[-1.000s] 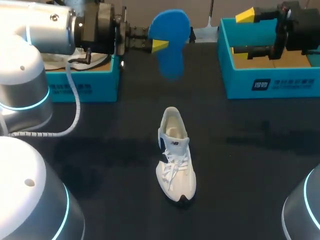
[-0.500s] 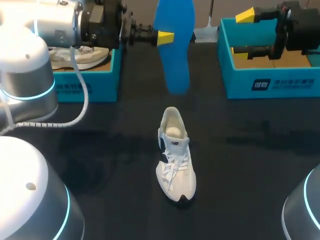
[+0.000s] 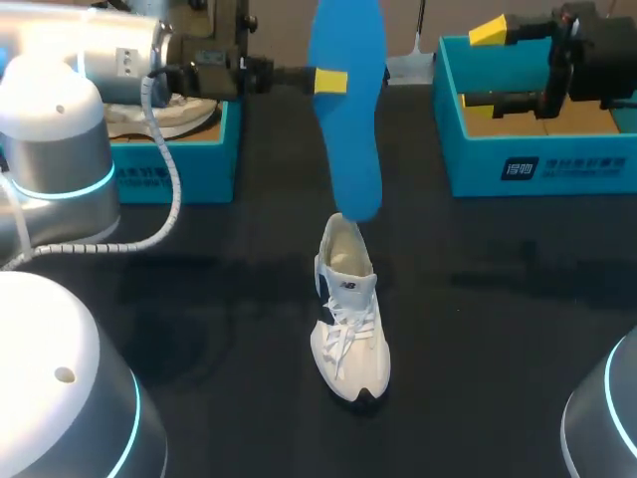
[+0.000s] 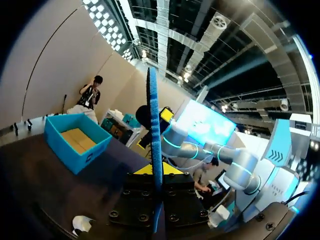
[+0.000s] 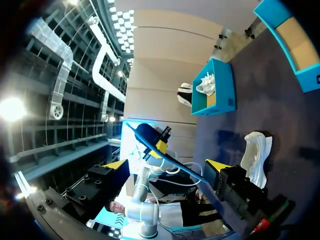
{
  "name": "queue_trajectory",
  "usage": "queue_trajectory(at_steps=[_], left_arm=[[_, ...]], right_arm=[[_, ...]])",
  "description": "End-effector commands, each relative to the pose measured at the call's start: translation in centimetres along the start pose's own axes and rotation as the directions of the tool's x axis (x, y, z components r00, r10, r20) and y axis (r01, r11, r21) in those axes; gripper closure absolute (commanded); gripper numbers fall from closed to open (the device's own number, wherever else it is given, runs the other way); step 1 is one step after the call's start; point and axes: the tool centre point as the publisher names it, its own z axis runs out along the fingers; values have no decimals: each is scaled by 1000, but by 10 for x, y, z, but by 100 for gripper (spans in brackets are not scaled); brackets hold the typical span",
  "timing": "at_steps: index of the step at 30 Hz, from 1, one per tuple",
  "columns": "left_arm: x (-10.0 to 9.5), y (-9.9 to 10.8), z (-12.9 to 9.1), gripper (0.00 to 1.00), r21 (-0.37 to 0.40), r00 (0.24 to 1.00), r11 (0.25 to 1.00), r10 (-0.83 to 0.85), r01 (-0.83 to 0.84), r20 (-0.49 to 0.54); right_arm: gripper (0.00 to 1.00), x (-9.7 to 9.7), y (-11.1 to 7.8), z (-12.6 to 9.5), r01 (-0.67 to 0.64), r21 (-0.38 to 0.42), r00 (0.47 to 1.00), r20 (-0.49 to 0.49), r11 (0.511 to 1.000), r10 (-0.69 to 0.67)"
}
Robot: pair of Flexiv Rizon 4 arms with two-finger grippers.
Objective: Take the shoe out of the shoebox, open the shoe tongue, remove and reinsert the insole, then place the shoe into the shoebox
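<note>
A white shoe (image 3: 348,319) stands on the black table, toe toward me. My left gripper (image 3: 328,80) is shut on a blue insole (image 3: 348,119), which hangs upright with its lower end well above the shoe. In the left wrist view the insole (image 4: 154,125) shows edge-on, pinched in the gripper (image 4: 156,172), and the shoe (image 4: 82,224) lies below. My right gripper (image 3: 498,62) is open and holds nothing, above the right shoebox (image 3: 537,164). The right wrist view shows its fingers spread (image 5: 167,166), with the shoe (image 5: 256,155) and insole (image 5: 165,156) ahead.
A second teal shoebox (image 3: 169,169) at the back left holds another white shoe (image 3: 159,115). The right shoebox has a cardboard-coloured floor. A white cable (image 3: 159,189) from my left arm loops over the table's left side.
My left gripper has turned and carried the insole rightward and down. It went from a tilted pose to hanging upright well above the shoe. The right arm kept still.
</note>
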Motion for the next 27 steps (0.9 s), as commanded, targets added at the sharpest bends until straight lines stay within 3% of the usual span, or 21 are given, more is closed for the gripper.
queue_trajectory(at_steps=[1,2,3,4,14,19,27], left_arm=[[-12,11,8,100,-21,526,530,-846,848,-93],[-13,12,8,100,-25,506,510,-858,860,-89],[-18,16,8,100,-34,438,444,-891,895,-116],[-20,17,8,100,-32,440,445,-892,895,-99],[-35,27,12,100,-81,208,219,-970,972,-129],[-37,24,13,100,-118,150,169,-977,979,-152],[-43,21,11,100,-130,154,178,-973,975,-171]], right_arm=[[0,-1,0,1,0,0,1000,1,1000,0],[0,-1,0,1,0,0,1000,1,1000,0],[0,-1,0,1,0,0,1000,1,1000,0],[0,-1,0,1,0,0,1000,1,1000,0],[0,0,0,1,13,-14,1000,29,1000,-13],[0,5,-6,2,40,-36,992,123,999,-35],[0,22,-13,7,77,-57,948,314,995,-55]])
